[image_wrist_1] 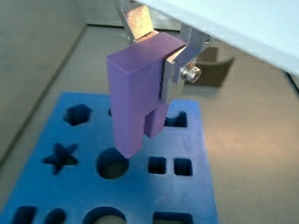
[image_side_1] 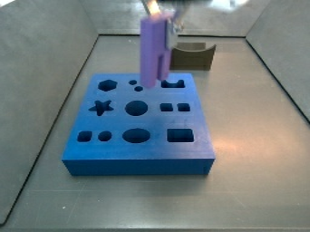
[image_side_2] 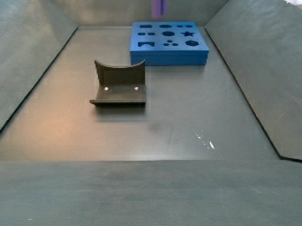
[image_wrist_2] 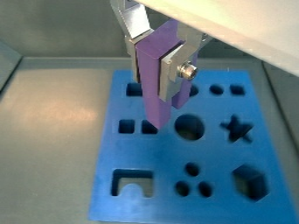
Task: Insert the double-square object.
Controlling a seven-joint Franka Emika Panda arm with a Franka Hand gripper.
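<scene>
My gripper is shut on the double-square object, a tall purple peg held upright between the silver fingers. It shows in both wrist views. The peg hangs above the blue block with its lower end close above the pair of small square holes. The pair of small square holes lies just beside the peg's tip, also in a wrist view. In a side view the peg stands over the blue block's far half. In a side view the peg barely shows at the frame's edge.
A dark olive curved-notch block lies on the grey floor apart from the blue block; it stands behind the block in a side view. Sloping grey walls enclose the floor.
</scene>
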